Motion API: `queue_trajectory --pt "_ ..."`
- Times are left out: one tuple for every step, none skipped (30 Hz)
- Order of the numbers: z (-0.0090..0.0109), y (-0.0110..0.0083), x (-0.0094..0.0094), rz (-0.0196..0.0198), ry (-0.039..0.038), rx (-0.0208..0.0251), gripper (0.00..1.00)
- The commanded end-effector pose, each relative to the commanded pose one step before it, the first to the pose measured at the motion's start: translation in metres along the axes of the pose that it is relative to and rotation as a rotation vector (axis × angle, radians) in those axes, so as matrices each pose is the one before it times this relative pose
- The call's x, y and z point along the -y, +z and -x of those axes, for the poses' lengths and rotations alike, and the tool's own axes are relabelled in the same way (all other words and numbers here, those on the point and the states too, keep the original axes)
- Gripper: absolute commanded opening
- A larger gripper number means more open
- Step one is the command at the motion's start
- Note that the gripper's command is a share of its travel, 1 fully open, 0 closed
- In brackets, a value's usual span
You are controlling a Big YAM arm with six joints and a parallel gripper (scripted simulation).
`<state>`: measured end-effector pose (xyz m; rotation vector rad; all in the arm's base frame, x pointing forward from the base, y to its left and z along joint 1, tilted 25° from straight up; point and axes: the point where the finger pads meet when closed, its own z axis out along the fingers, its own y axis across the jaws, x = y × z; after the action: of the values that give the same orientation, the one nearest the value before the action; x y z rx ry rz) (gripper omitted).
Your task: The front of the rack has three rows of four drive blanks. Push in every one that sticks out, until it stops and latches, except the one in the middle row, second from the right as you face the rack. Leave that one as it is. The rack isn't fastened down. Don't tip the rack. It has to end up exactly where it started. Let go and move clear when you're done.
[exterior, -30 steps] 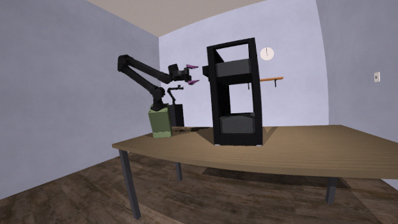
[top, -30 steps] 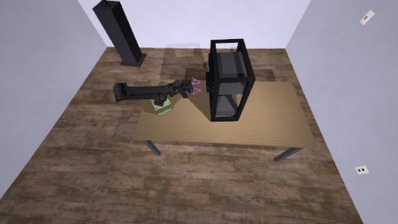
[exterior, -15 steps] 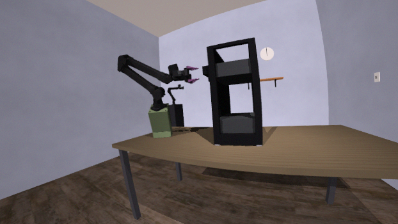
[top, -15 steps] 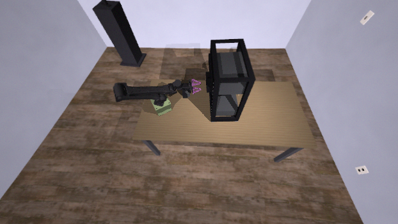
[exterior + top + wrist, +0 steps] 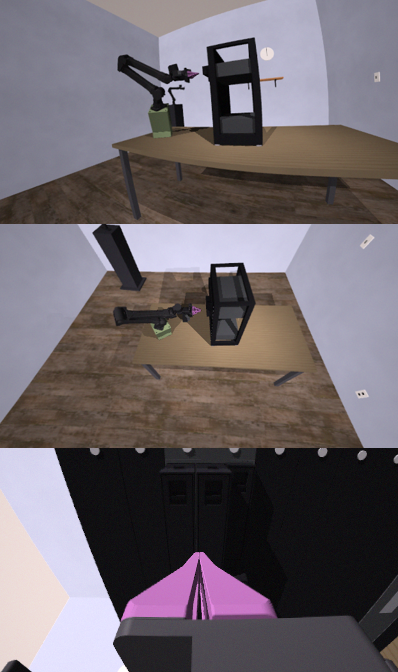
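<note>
The black open-frame rack stands upright on the wooden table. Its front faces my arm. A dark drive blank sticks out of the front at upper height. In the wrist view two tall blanks stand side by side straight ahead, with others dim in the shadow around them. My gripper is shut with its purple fingers pressed into a point. It holds nothing and hangs level a short way in front of the rack's upper blanks.
My arm rises from a green base at the table's left end. A black box stands behind the base. A tall black tower stands on the floor at the back left. A wall shelf is behind the rack.
</note>
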<state>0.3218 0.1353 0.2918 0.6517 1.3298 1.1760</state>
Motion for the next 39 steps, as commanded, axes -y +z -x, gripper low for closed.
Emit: queue_trajectory --pt "0.01205 0.01706 -0.03241 0.05786 0.03394 0.02939 0.0" --pt "0.0 0.0 0.0 0.0 0.0 0.0 0.0" --pt "0.0 0.0 0.0 0.0 0.0 0.0 0.0" --pt "0.0 0.0 0.0 0.0 0.0 0.0 0.0" --pt "0.0 0.0 0.0 0.0 0.0 0.0 0.0" --pt "0.0 0.0 0.0 0.0 0.0 0.0 0.0" --pt "0.0 0.0 0.0 0.0 0.0 0.0 0.0" --pt "0.0 0.0 0.0 0.0 0.0 0.0 0.0" --pt "0.0 0.0 0.0 0.0 0.0 0.0 0.0" --pt "0.0 0.0 0.0 0.0 0.0 0.0 0.0" --pt "0.0 0.0 0.0 0.0 0.0 0.0 0.0" --pt "0.0 0.0 0.0 0.0 0.0 0.0 0.0" --pt "0.0 0.0 0.0 0.0 0.0 0.0 0.0" --pt "0.0 0.0 0.0 0.0 0.0 0.0 0.0" --pt "0.0 0.0 0.0 0.0 0.0 0.0 0.0" --pt "0.0 0.0 0.0 0.0 0.0 0.0 0.0" --pt "0.0 0.0 0.0 0.0 0.0 0.0 0.0" --pt "-0.00006 -0.00002 -0.00015 0.00055 0.00024 0.0 0.0" --pt "-0.00043 -0.00015 -0.001 0.00369 0.00159 -0.00001 0.0" --pt "-0.00177 -0.0004 -0.00119 0.00387 0.00241 -0.0027 0.0" --pt "-0.0028 -0.00057 -0.00057 0.00139 0.00215 -0.00451 0.0" --pt "-0.00112 -0.00026 0.00048 -0.00018 0.00022 -0.00002 0.0" --pt "-0.00158 -0.00038 0.00067 -0.00026 0.00017 -0.00003 0.0" --pt "-0.0021 -0.00049 0.0009 -0.00034 -0.0063 -0.00004 0.0" --pt "0.0 0.0 0.0 0.0 0.0 0.0 0.0" --pt "0.0 0.0 0.0 0.0 0.0 0.0 0.0" --pt "-0.00486 -0.00429 0.00821 -0.01266 -0.01226 -0.00613 0.0" --pt "-0.00831 -0.00973 0.01792 -0.02923 -0.01688 -0.01475 0.0" --pt "-0.00459 -0.00261 0.00447 -0.00568 -0.00202 -0.00292 0.0" --pt "-0.00408 -0.00103 0.00139 -0.0001 0.00004 -0.00006 0.0" --pt "-0.00435 -0.00109 0.00149 -0.0001 0.00004 -0.00007 0.0" --pt "-0.00456 -0.00114 0.00156 -0.00011 0.00004 -0.00008 0.0" --pt "-0.00471 -0.00117 0.00162 -0.00012 0.00003 -0.00009 0.0" --pt "-0.00482 -0.0012 0.00165 -0.00013 0.00002 -0.0001 0.0" --pt "-0.00488 -0.00121 0.00168 -0.00013 0.00002 -0.00011 0.0" --pt "-0.0049 -0.00121 0.00169 -0.00014 0.00001 -0.00011 0.0" --pt "-0.00489 -0.00121 0.00168 -0.00014 0.0 -0.00012 0.0" --pt "-0.00485 -0.0012 0.00167 -0.00014 -0.00001 -0.00012 0.0" --pt "-0.00478 -0.00118 0.00165 -0.00014 -0.00002 -0.00013 0.0"
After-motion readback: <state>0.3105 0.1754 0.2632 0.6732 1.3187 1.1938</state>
